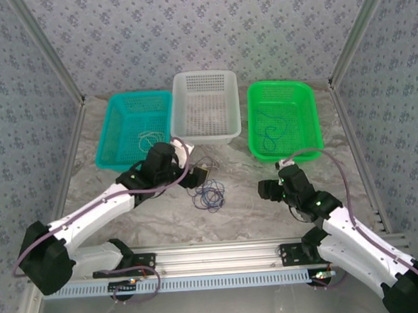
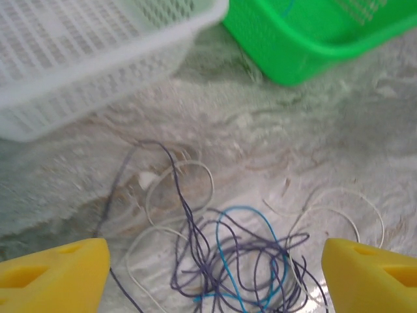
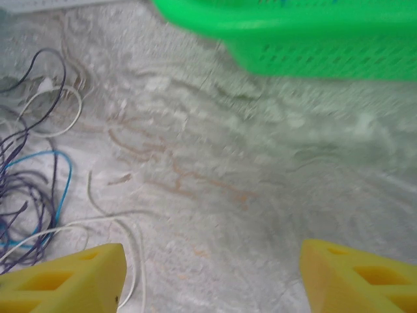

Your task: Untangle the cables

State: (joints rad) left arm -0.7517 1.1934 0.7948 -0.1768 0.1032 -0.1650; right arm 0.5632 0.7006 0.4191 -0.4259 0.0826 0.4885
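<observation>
overhead view looks down from behind; both wrist views hover close, sharing the cables (image 2: 228, 261).

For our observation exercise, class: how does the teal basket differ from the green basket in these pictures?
In the top view, the teal basket sits on the left and the green basket on the right. The teal basket holds a pale looped cable; the green basket holds a dark blue cable. Both are rectangular, perforated plastic baskets, open side up.
</observation>
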